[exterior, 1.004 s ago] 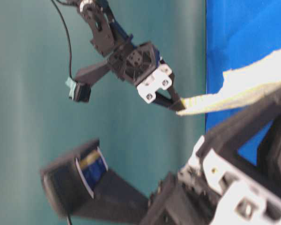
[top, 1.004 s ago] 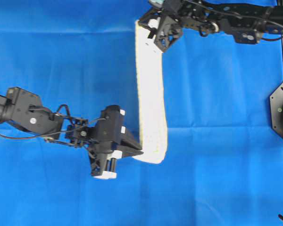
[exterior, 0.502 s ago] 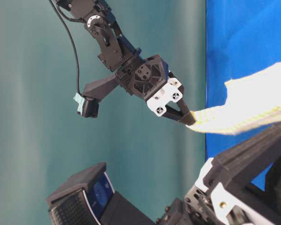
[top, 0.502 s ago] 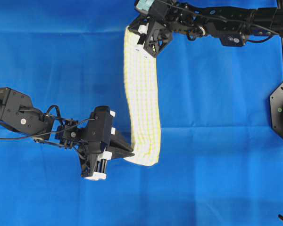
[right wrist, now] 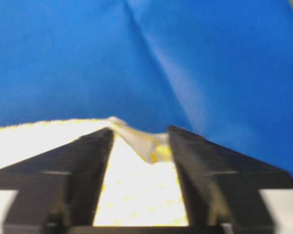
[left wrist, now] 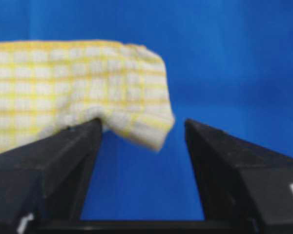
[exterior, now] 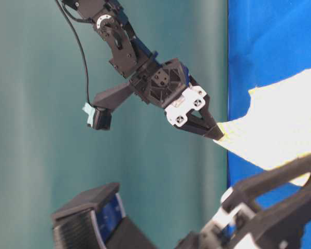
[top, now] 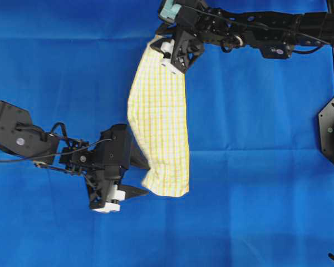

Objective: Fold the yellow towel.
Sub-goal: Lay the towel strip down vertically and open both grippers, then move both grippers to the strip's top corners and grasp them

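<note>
Left gripper [top: 138, 177]: at seven o'clock overhead, jaws parted, pointing toward three o'clock.
Right gripper [top: 162, 51]: at twelve o'clock, jaws spread, arm reaching in from the two o'clock corner.

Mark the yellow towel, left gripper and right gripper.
yellow towel [top: 158, 128], overhead view, middle of the checked cloth.
left gripper [left wrist: 144, 139], left wrist view, gap between the open fingertips.
right gripper [right wrist: 139, 136], right wrist view, gap between the open fingertips.
</note>
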Robot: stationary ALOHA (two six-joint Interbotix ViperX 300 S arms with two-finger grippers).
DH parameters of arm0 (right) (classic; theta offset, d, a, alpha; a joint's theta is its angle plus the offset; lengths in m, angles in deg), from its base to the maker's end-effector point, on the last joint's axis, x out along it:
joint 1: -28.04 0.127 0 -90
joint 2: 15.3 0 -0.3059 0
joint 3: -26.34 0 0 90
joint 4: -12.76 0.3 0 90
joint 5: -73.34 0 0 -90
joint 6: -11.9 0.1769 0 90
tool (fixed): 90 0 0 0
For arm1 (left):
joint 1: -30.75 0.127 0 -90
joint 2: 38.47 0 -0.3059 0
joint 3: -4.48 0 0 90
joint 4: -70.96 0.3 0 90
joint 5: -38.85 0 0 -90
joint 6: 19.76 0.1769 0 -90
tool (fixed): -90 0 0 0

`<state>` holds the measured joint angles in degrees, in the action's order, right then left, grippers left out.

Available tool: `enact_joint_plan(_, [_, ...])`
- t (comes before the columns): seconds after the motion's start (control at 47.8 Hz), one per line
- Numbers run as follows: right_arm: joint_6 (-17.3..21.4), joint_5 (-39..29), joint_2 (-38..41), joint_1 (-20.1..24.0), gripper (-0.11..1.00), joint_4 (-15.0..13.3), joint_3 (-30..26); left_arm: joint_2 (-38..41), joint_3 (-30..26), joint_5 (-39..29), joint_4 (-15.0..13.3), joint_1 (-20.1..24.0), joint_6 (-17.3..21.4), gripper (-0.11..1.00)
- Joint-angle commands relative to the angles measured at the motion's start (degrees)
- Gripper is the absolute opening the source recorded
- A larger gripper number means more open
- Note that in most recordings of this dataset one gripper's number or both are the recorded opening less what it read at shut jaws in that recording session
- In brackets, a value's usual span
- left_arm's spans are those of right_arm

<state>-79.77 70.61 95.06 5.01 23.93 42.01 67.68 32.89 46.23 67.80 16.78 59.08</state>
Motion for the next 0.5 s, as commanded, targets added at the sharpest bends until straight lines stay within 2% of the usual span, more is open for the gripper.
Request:
enact_joint_plan(0.0, [0.00,0.09,-4.92,0.18,0.59,-0.18,0.97,-4.83,-0.26,-5.98,-0.09,-0.18,-0.09,0.56])
enact_joint_plan(0.188, [0.00,0.35,-12.48,0.44,0.56,-0.18,7.12,-11.69,0.88,-15.38,0.00,-0.18,0.09,0.51])
enact_joint_plan(0.335, [0.26,2.46,-19.07,1.41,0.55,-0.18,13.45,-16.26,2.99,-15.64,0.18,0.79,0.44,0.51])
enact_joint_plan(0.481, [0.53,7.47,-24.35,2.90,0.55,0.00,19.42,-19.86,5.54,-13.27,0.18,4.39,0.53,0.51])
